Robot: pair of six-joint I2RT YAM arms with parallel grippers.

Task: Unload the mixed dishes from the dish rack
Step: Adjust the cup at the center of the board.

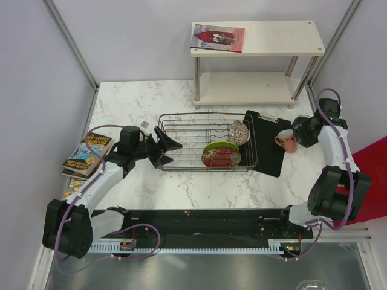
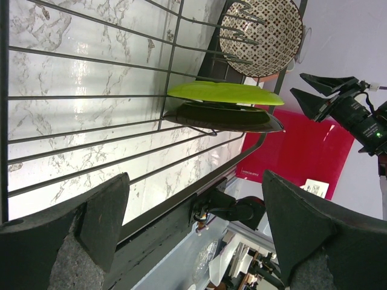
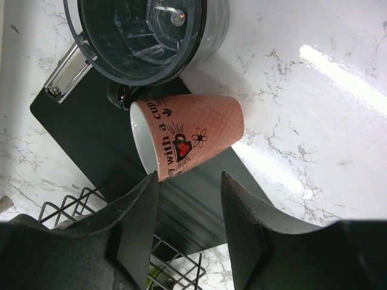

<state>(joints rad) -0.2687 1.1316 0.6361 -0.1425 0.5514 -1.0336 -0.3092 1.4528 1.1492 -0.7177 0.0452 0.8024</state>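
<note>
Right wrist view, pink cup (image 3: 193, 136) just beyond parted right claw (image 3: 188, 179)

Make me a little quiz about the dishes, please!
1. True or false: the pink cup is inside the rack.
2. Which one is in the rack? A) green plate B) a book C) the dark cup
3. How many dishes are in the rack?

Key
1. False. It lies on the black board, beside the rack.
2. A
3. Three: the green plate, the red dish and the bowl.
</note>
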